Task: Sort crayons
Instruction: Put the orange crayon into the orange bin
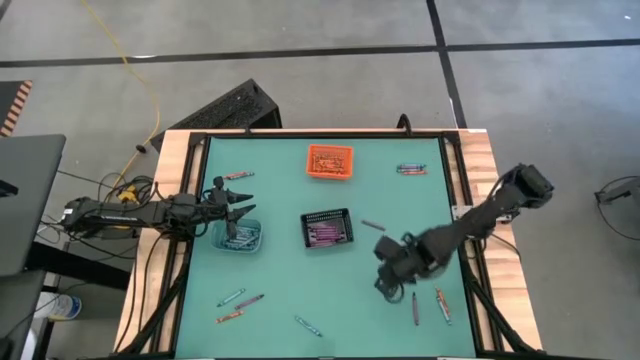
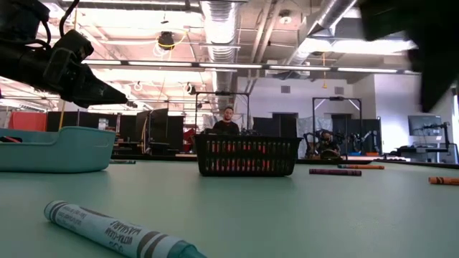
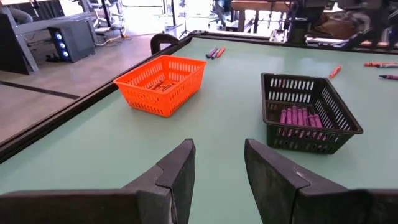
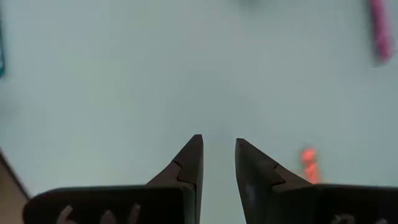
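Note:
Loose crayons lie flat on the green table: a purple one (image 1: pixel 415 306) and an orange one (image 1: pixel 441 304) at the near right, several (image 1: pixel 238 300) at the near left, others (image 1: pixel 410 169) at the far edge. My right gripper (image 1: pixel 387 284) hangs open above bare table just left of the near-right pair, and its wrist view shows nothing between the fingers (image 4: pixel 217 158). My left gripper (image 1: pixel 243 203) stands open and level over the far rim of the pale blue bin (image 1: pixel 238 238), also empty (image 3: pixel 219 162).
An orange bin (image 1: pixel 330 160) holding orange crayons stands at the far middle. A black bin (image 1: pixel 327 230) with purple crayons (image 3: pixel 300 117) sits at the centre. A blue-green crayon (image 2: pixel 122 235) lies by the near edge. People stand in the room beyond the table.

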